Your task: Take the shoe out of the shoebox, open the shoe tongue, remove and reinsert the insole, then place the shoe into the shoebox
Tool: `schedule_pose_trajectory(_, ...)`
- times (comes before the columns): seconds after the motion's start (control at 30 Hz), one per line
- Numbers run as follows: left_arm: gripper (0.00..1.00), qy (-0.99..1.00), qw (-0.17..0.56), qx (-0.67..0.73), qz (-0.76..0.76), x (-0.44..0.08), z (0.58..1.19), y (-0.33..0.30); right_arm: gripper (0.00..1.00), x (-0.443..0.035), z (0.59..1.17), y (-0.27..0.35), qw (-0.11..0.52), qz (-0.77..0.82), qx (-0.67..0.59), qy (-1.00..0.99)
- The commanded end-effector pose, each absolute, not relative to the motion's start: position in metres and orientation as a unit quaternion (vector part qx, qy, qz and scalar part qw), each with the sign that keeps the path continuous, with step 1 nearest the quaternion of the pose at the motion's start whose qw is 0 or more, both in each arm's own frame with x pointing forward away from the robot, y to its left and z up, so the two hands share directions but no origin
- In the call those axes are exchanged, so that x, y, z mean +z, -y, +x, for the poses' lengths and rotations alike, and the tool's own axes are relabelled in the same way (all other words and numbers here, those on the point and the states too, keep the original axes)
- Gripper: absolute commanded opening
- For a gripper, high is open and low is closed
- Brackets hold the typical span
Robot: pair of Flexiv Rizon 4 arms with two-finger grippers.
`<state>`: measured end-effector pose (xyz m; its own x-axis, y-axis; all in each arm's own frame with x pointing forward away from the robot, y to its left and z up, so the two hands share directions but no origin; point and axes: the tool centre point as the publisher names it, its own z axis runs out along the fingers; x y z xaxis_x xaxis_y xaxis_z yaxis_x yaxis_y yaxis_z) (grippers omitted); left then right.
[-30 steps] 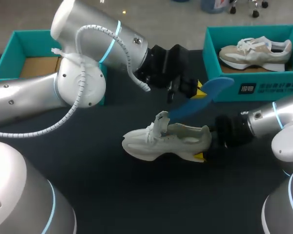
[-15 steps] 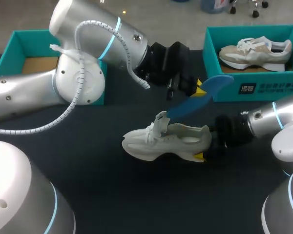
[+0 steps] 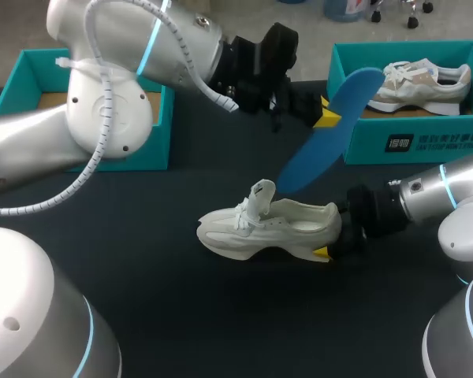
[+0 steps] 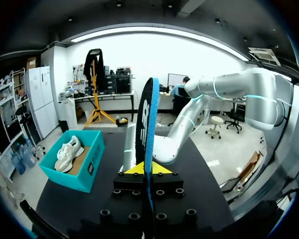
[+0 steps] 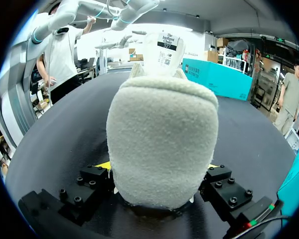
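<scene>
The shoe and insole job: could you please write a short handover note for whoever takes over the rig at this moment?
Left claw: shut on the blue insole, held in the air above the white shoe, clear of it.
Right claw: shut on the shoe's heel; the shoe stands on the table.
Boxes: left shoebox at the table's far left; right shoebox holds a second shoe.
Done: shoe out, tongue raised, insole out.
Left: reinsert the insole, put the shoe into its shoebox.

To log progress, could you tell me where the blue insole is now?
In the head view, the blue insole is held by the left gripper above the white shoe, beside the right-hand shoebox.
</scene>
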<state>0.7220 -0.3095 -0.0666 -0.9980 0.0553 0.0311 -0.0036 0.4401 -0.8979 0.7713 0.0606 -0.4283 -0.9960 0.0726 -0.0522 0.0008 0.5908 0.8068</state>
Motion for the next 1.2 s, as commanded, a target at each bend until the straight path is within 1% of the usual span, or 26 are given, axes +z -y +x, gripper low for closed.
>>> schedule_pose_trajectory(0.03, 0.00, 0.833, 0.034, 0.553, 0.001, -0.058, 0.716, 0.301, 0.00, -0.433, 0.771, -0.062, 0.040, 0.021, 0.450, -0.892)
schedule_pose_trajectory(0.13, 0.00, 0.814, 0.051, 0.579, 0.023, -0.048, 0.711, 0.302, 0.00, -0.433, 0.771, -0.062, 0.040, 0.021, 0.450, -0.892)
schedule_pose_trajectory(0.57, 0.00, 0.722, 0.183, 0.657, 0.120, -0.015, 0.671, 0.295, 0.00, -0.433, 0.771, -0.062, 0.040, 0.021, 0.450, -0.892)
schedule_pose_trajectory(0.97, 0.00, 0.666, 0.274, 0.677, 0.155, 0.012, 0.631, 0.263, 0.00, -0.433, 0.771, -0.062, 0.040, 0.021, 0.450, -0.892)
schedule_pose_trajectory(1.03, 0.00, 0.656, 0.301, 0.676, 0.147, 0.017, 0.626, 0.256, 0.00, -0.433, 0.771, -0.062, 0.040, 0.021, 0.450, -0.892)
schedule_pose_trajectory(1.2, 0.00, 0.666, 0.331, 0.656, 0.126, 0.021, 0.614, 0.245, 0.00, -0.433, 0.771, -0.062, 0.040, 0.021, 0.450, -0.892)
